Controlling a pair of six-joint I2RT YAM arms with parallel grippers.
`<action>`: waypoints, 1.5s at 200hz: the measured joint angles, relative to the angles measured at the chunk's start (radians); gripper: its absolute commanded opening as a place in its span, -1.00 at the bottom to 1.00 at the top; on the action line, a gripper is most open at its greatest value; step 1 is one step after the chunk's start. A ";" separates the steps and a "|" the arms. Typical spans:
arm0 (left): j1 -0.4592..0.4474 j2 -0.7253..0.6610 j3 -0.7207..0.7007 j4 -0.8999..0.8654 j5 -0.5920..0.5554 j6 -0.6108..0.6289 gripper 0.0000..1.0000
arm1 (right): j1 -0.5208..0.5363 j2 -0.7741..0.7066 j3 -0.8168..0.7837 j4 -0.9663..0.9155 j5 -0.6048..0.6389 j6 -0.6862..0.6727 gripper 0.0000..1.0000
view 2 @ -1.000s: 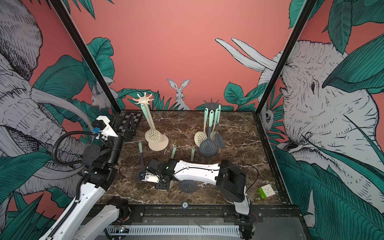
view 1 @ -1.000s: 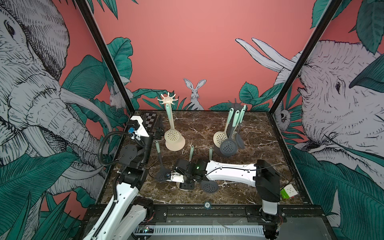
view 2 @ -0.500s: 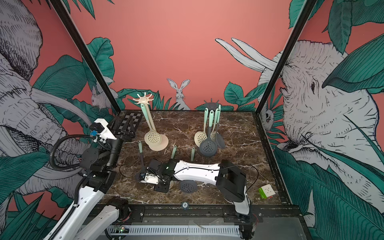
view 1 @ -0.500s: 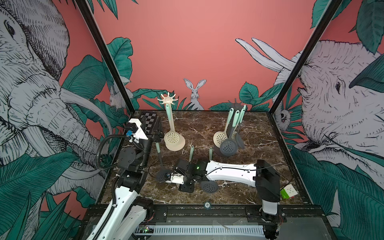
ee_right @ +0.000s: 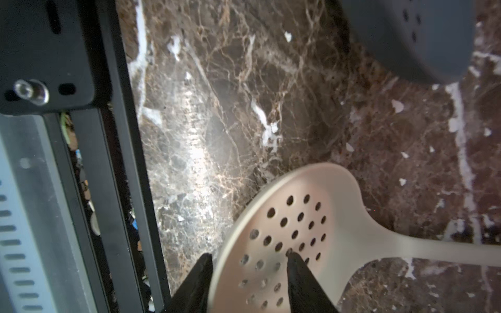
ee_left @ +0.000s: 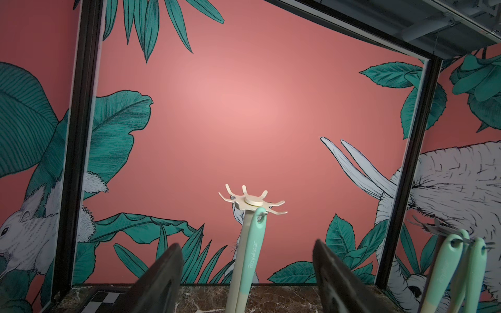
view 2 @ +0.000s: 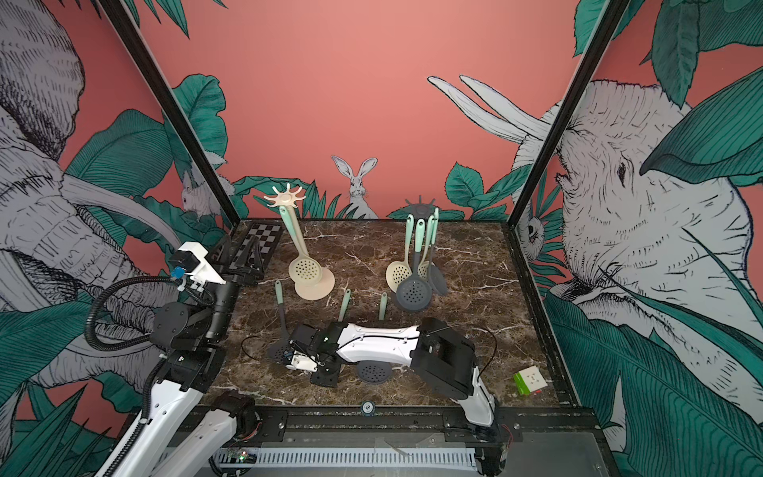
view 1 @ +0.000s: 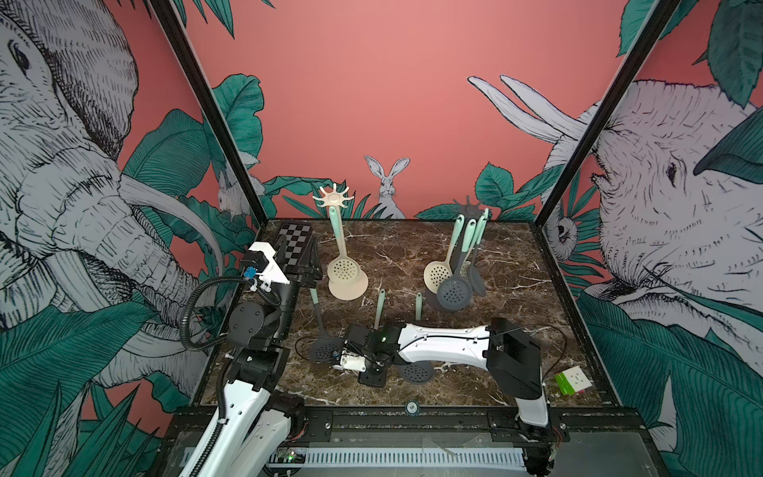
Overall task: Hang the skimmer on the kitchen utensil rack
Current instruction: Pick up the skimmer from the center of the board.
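The step in hand is the pick-up. In the right wrist view the right gripper (ee_right: 248,254) sits low over the worktop (ee_right: 217,108), jaws partly apart and straddling the rim of the beige skimmer (ee_right: 292,216). One finger is over the perforated bowl and the other is outside its edge. Whether the pads already pinch the rim I cannot tell. The skimmer lies flat on the marble, bowl close to the front rail (ee_right: 119,135).

The left gripper (ee_left: 246,244) is raised, wide open and empty. It faces the beige rack (ee_left: 253,202), where a hanging skimmer (ee_left: 252,260) is hooked by its handle hole.

The next move likely calls for a firm close on the rim, a lift, and carrying the handle hole to a free prong. A bowl-edge grip leaves the long handle unsteadied, so a handover to the idle arm may help.

Both top views hide the bowl and jaws under the right arm (view 1: 441,336). Only a mint handle (view 1: 380,305) — probably this skimmer's — shows past it, between two dark skimmers (view 1: 322,351). They do show the grey rack (view 1: 466,205), crowded with utensils; the right wrist view shows neither rack.
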 measured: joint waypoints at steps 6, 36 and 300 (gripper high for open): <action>0.000 0.000 0.000 0.000 0.000 0.000 0.54 | 0.001 0.009 0.005 -0.004 0.007 0.001 -0.45; 0.000 0.002 0.000 -0.002 0.000 0.000 0.54 | 0.018 -0.004 0.008 0.012 0.051 -0.003 -0.95; 0.006 0.212 0.245 -0.078 0.386 -0.011 0.51 | 0.118 -0.306 -0.362 1.099 1.075 -1.083 -1.00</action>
